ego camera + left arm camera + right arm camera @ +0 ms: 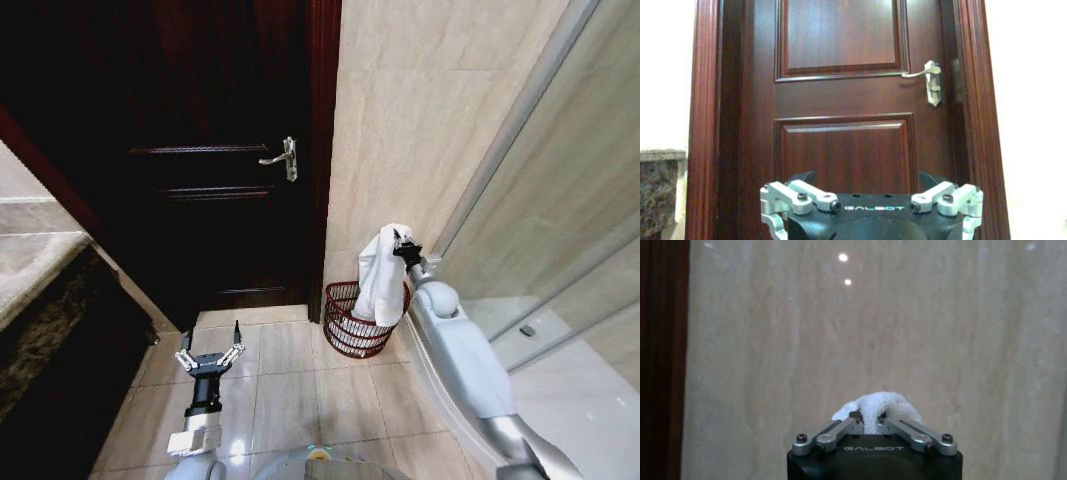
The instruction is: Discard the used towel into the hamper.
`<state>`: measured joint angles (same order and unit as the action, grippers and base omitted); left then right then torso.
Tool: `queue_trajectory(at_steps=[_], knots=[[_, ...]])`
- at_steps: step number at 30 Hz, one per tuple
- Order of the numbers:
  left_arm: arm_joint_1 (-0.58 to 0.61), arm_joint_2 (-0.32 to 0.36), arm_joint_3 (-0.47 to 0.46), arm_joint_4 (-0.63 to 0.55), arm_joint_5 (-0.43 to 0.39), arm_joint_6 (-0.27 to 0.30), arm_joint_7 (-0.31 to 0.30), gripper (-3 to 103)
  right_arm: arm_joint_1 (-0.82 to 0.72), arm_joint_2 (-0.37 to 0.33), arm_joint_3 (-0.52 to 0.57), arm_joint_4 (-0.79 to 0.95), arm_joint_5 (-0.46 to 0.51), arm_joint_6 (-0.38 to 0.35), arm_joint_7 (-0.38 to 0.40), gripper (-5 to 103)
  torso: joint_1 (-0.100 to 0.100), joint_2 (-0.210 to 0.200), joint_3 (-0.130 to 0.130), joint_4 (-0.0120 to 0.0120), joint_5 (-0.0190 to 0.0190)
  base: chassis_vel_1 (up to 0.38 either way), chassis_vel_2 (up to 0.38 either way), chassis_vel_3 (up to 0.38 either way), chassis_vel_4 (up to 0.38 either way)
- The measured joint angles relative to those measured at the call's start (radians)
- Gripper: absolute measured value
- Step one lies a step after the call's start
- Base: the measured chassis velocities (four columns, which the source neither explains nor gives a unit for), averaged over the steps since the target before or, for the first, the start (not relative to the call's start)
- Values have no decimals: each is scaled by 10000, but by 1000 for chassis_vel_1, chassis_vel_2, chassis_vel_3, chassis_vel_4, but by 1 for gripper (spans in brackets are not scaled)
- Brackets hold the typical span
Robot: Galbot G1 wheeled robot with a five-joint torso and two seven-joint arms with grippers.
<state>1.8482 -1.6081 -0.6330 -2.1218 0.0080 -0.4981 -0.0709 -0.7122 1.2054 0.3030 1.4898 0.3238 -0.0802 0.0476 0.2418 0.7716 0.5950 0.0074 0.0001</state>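
Note:
A white towel [382, 277] hangs from my right gripper [401, 246], which is shut on its top fold. The towel's lower end dangles at the hamper [345, 330], a small round reddish-brown wire basket on the tiled floor by the wall. In the right wrist view the towel [875, 407] bulges out between the closed fingers [839, 430], facing the beige wall. My left gripper [210, 352] hovers low over the floor tiles to the left of the hamper, open and holding nothing; in the left wrist view its fingers [800, 196] are spread before the door.
A dark wooden door [215, 150] with a metal handle [283, 157] stands to the left of the hamper, the same door [847, 100] filling the left wrist view. A glass shower partition [560, 210] runs along the right. A dark stone counter [50, 330] is at the left.

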Motion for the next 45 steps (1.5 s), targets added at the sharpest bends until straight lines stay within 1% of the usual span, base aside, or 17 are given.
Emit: queue_trajectory(at_steps=[8, 17, 20, 22, 24, 25, 27, 30, 31, 32, 35, 36, 39, 40, 42, 43, 45], knots=[[-62, 0, -37, 82, -82, 0, 0, 100, 534, 80, -44, 275, 263, -192, 249, 5, 0, 1, -1, 1, -5, 0, 0, 0, 0], [-139, 0, -41, 176, -151, -39, -1, 100, 119, 278, 125, -776, -132, 279, 24, 5, 0, 1, 0, -2, 2, 0, 0, 0, 0], [-144, 0, -62, 179, -172, -48, -1, 100, 68, 468, 188, -1413, -519, 734, -34, 5, 0, 2, -1, 1, 0, 0, 0, 0, 0], [-143, 0, -67, 179, -179, -51, -1, 100, 68, 486, 201, -1504, -574, 785, -34, 5, 0, 2, -1, 0, 0, 0, 0, 0, 0], [-143, 0, -96, 171, -230, -57, -1, 100, 96, 521, 304, -1848, -931, 999, 22, 5, 1, 2, -1, 1, 0, 0, 0, 0, 0], [-143, 0, -96, 171, -230, -57, -1, 100, 96, 521, 304, -1848, -931, 999, 22, 5, 1, 2, -1, 1, 0, 0, 0, 0, 0], [-150, 0, -109, 167, -273, -60, -1, 100, 93, 505, 407, -2027, -1375, 1166, 102, 5, 1, 2, -1, 0, -2, 0, 0, 0, 0], [-183, 0, -110, 183, -280, -61, -2, 100, -84, 494, 372, -1919, -1443, 1142, 109, 5, 0, 2, -1, -1, -5, 0, 0, 0, 0], [-219, 0, -109, 221, -279, -61, -2, 100, -307, 526, 302, -1701, -1437, 979, 48, 5, 1, 2, -1, 0, -2, 0, 0, 0, 0], [-219, 0, -109, 221, -279, -61, -2, 100, -307, 526, 302, -1701, -1437, 979, 48, 5, 1, 2, -1, 0, -2, 0, 0, 0, 0], [-314, 0, -82, 269, -233, -48, -6, 100, -982, 814, 150, -1159, -1188, 527, -140, 5, 1, 2, -1, 1, -1, 0, 0, 0, 0], [-314, 0, -82, 269, -233, -48, -6, 100, -982, 814, 150, -1159, -1188, 527, -140, 5, 1, 2, -1, 1, -1, 0, 0, 0, 0], [-318, 0, -65, 237, -207, -16, -9, 100, -1493, 1093, 15, -632, 25, -276, -92, 5, 0, 2, -1, 2, 0, 0, 0, 0, 0], [-318, 0, -65, 237, -207, -16, -9, 100, -1493, 1093, 15, -632, 25, -276, -92, 5, 0, 2, -1, 2, 0, 0, 0, 0, 0], [-320, 0, -61, 234, -202, -9, -10, 100, -1615, 1122, 6, -358, 996, -802, 125, 5, 0, 2, -2, 2, -3, 0, 0, 0, 0], [-322, 0, -55, 234, -200, -7, -10, 100, -1637, 1093, 38, -314, 1313, -957, 214, 5, 0, 2, -2, 3, -1, 0, 0, 0, 0], [-325, 0, -46, 234, -196, -7, -10, 100, -1655, 1026, 103, -313, 1465, -1094, 268, 5, 0, 2, -2, 3, 1, 0, 0, 0, 0]])
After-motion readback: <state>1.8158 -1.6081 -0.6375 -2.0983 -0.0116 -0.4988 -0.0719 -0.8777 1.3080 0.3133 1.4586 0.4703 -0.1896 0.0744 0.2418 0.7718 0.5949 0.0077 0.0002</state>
